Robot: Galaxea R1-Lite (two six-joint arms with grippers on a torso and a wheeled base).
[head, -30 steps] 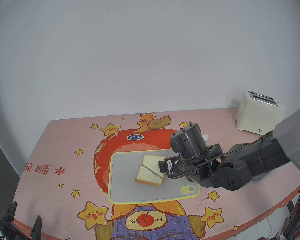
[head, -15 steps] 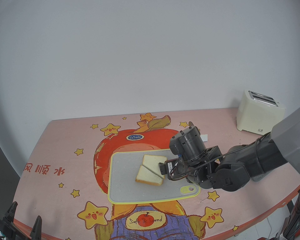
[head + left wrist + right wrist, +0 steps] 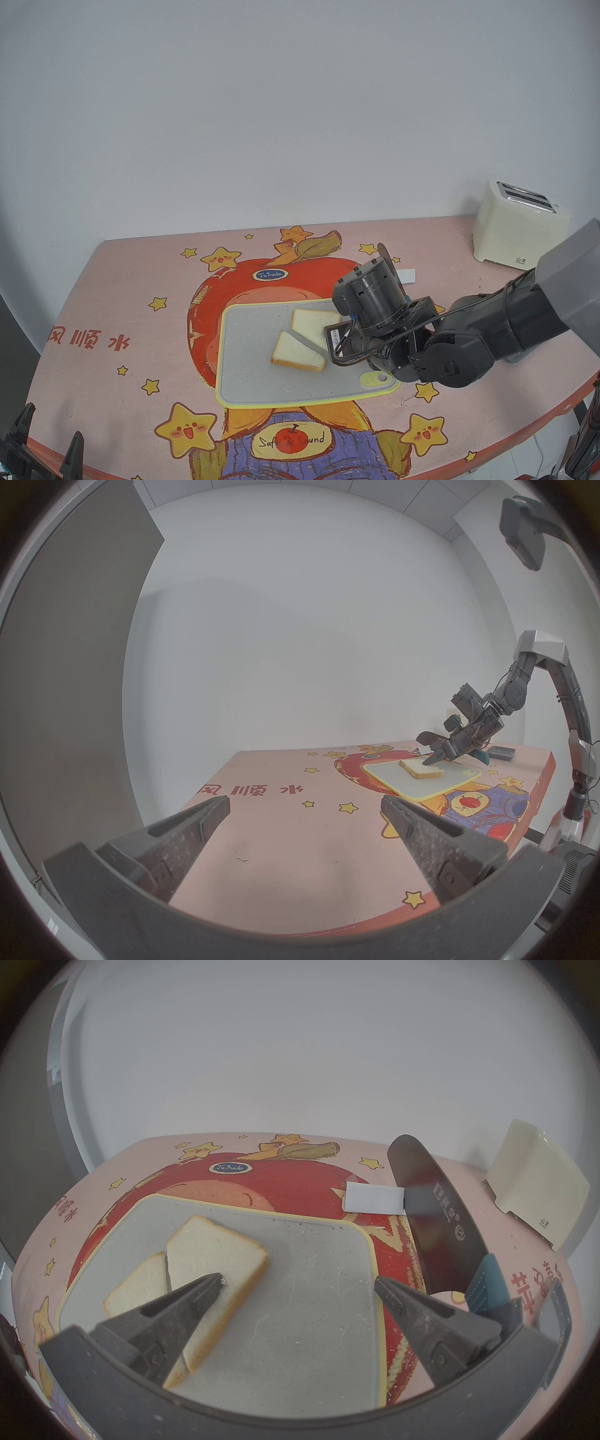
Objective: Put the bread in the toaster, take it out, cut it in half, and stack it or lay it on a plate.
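Listing, lg to sm: pink table [image 3: 125, 300]; grey cutting board [image 3: 250, 369] at ctr; cream toaster [image 3: 519, 228] at far-right corner; R gripper [image 3: 297, 1282] low over board, jaws spread, one finger at far bread half [image 3: 312, 324]; L gripper [image 3: 305, 802] spread wide, at near-left corner; near bread half [image 3: 297, 353] on board; knife [image 3: 437, 1210] beside R gripper.

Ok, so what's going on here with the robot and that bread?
The bread is already cut: the farther half and the nearer half lie on the grey cutting board, not yet plated. The right pincer is open and low over the board, one finger by the farther half. A blue-handled knife sits right alongside that pincer. The toaster stands at the table's far right. The left pincer is open, off by the table's edge, holding nothing.
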